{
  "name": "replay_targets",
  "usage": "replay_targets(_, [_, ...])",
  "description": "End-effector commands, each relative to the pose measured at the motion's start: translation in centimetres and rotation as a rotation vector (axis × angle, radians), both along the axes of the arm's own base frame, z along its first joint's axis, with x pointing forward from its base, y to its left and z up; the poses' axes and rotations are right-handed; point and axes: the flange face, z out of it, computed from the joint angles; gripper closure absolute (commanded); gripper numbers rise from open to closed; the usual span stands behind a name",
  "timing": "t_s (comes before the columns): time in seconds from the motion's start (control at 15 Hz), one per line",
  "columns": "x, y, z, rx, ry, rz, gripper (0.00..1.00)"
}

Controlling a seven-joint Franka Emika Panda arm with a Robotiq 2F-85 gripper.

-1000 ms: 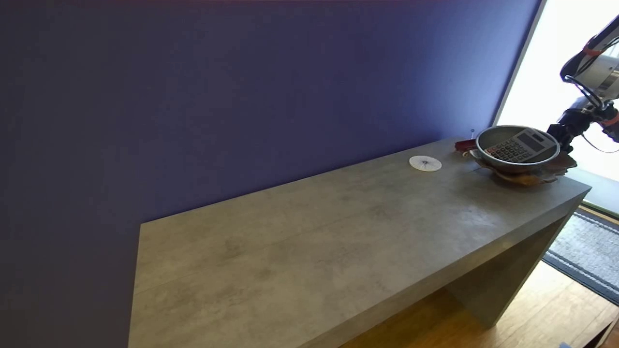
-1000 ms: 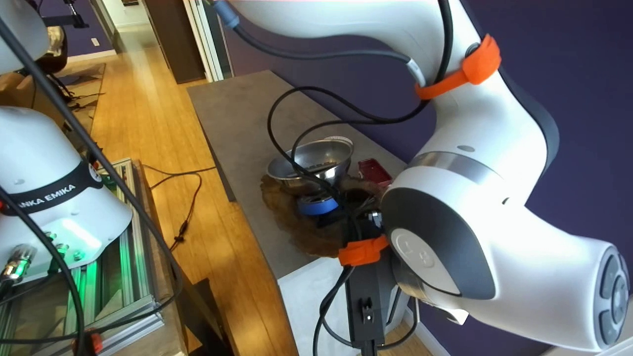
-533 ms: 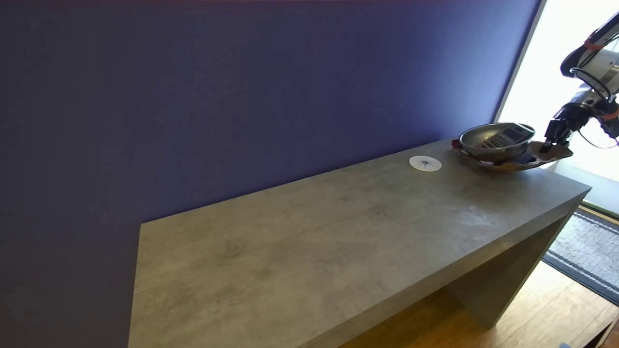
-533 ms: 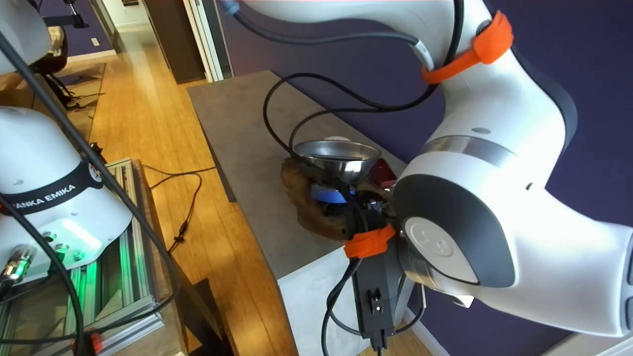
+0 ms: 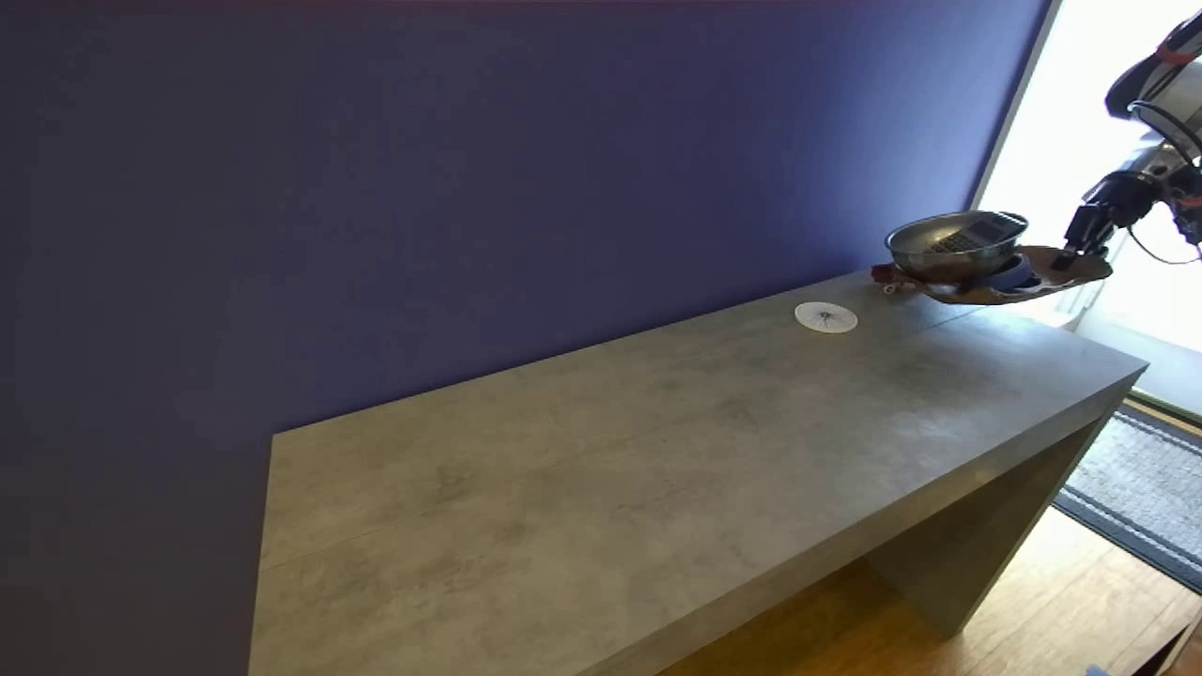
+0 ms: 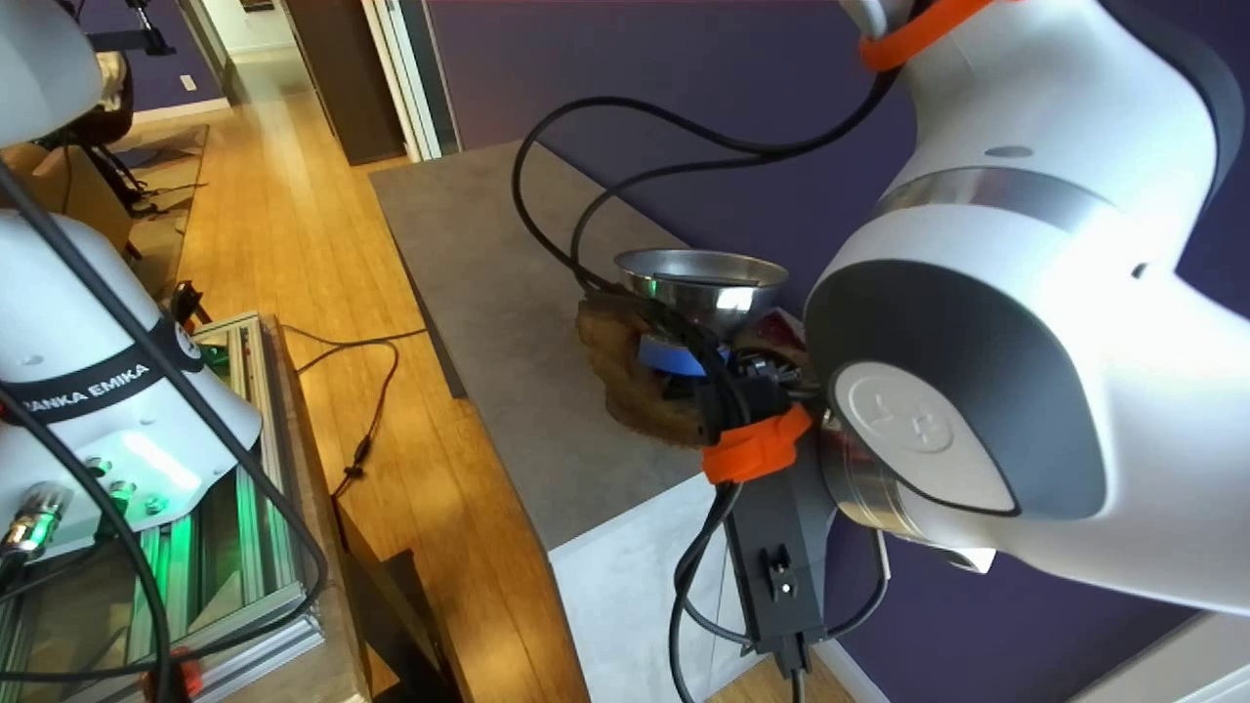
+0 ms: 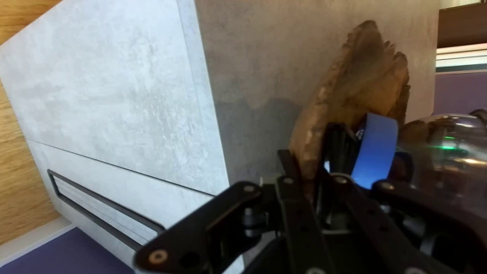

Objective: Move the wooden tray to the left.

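The wooden tray (image 5: 1082,270) is a shallow orange-brown dish with an irregular rim. It is raised above the table, with a dark shadow beneath it. It also shows in an exterior view (image 6: 625,376) and in the wrist view (image 7: 355,83). My gripper (image 7: 306,171) is shut on the tray's rim, one finger on each side of it. In an exterior view the gripper (image 5: 1080,253) is at the tray's right end. The shiny metal bowl (image 5: 939,265) sits on the tray with a calculator (image 5: 981,233) inside. A blue roll (image 7: 376,148) lies on the tray between gripper and bowl.
A flat white disc (image 5: 825,317) lies on the grey table (image 5: 657,451) near the purple wall. A red object (image 5: 883,273) is beside the tray on the wall side. Black cables (image 6: 547,234) loop from the arm in front of the bowl and tray.
My gripper has risen, carrying the tray up off the table. The bowl, calculator and blue roll moved with it. The white disc has not moved.
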Motion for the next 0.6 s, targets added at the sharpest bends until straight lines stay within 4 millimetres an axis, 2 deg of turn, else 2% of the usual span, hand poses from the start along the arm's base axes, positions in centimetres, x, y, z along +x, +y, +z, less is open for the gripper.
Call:
replay_targets(0.0, [-0.1, 1.8, 3.9, 0.043, -0.123, 0.041, 0.97])
replay_targets(0.13, [0.4, 4.0, 5.6, 0.015, -0.173, 0.100, 0.97])
replay_targets(0.2, [0.6, 5.8, 6.5, -0.001, -0.187, 0.139, 0.97])
replay_targets(0.33, [0.9, 8.7, 7.3, -0.030, -0.205, 0.222, 0.97])
replay_targets(0.53, [1.1, 14.2, 8.4, -0.053, -0.190, 0.340, 0.97])
